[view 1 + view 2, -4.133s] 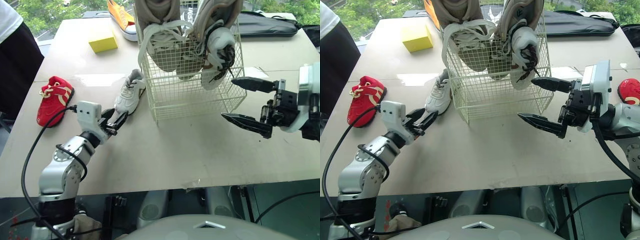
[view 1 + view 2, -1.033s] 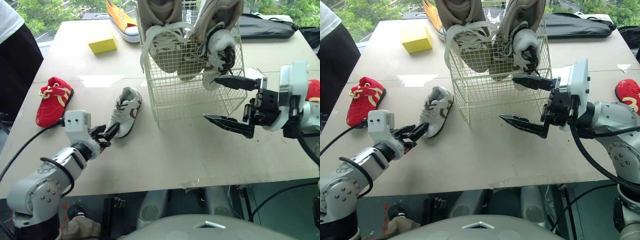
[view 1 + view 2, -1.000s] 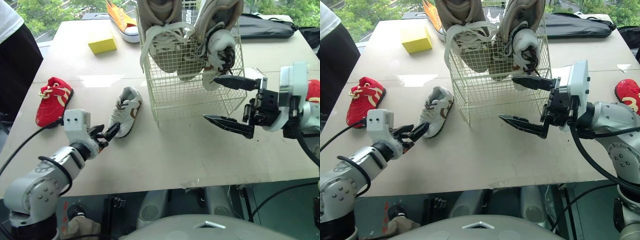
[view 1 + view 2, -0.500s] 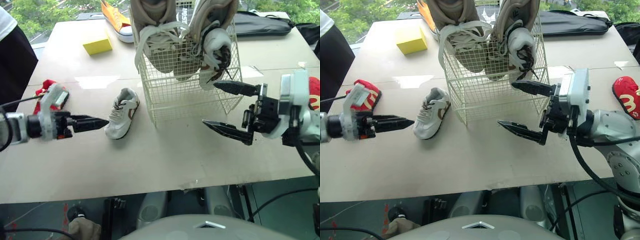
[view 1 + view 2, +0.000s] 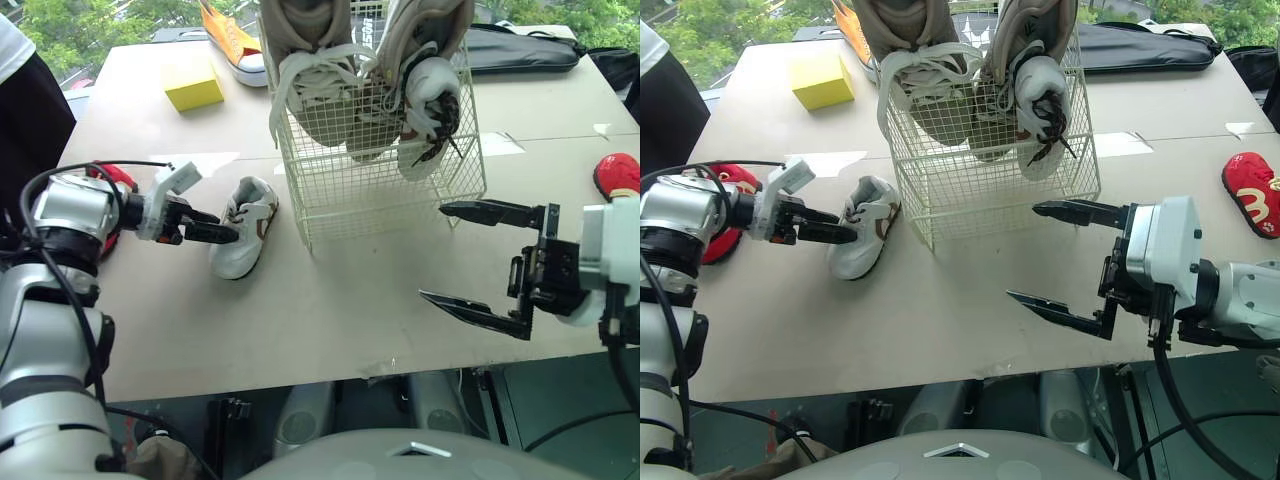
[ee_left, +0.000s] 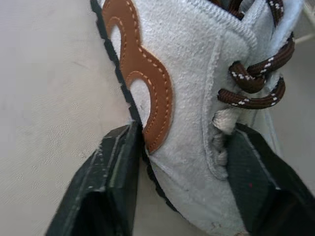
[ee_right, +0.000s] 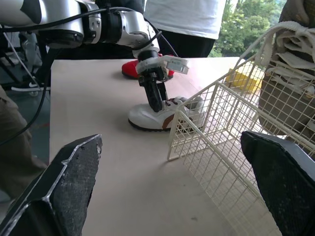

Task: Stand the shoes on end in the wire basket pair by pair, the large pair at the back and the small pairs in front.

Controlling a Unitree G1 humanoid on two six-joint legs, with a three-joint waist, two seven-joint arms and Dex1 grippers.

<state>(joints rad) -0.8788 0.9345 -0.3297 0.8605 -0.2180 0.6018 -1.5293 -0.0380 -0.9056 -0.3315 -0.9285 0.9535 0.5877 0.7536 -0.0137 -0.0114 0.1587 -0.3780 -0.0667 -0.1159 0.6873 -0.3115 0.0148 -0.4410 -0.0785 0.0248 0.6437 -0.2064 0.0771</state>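
While the tan table (image 5: 330, 310) carries everything, the white wire basket (image 5: 400, 190) stands near its middle with the large pair of grey-beige sneakers (image 5: 318, 100) upright on end inside, laces spilling over the mesh and tops rising above the rim. A long black bag (image 5: 520, 50) lies along the far right edge. The right gripper (image 5: 1023, 251) hangs above the table's front right, just in front of the basket's right corner, its two black fingers spread wide with nothing between them. The left gripper (image 5: 228, 236) reaches in from the left and pinches the small white sneaker (image 5: 245, 228), one finger against the sole edge by the brown side patch, the other on the laced upper. That sneaker lies on its sole just left of the basket, outside it. One red child's shoe (image 5: 1252, 193) sits at the right edge, another red shoe (image 5: 720, 242) lies behind the left arm, and a yellow block (image 5: 194, 85) and an orange shoe (image 5: 232, 40) rest at the back left.
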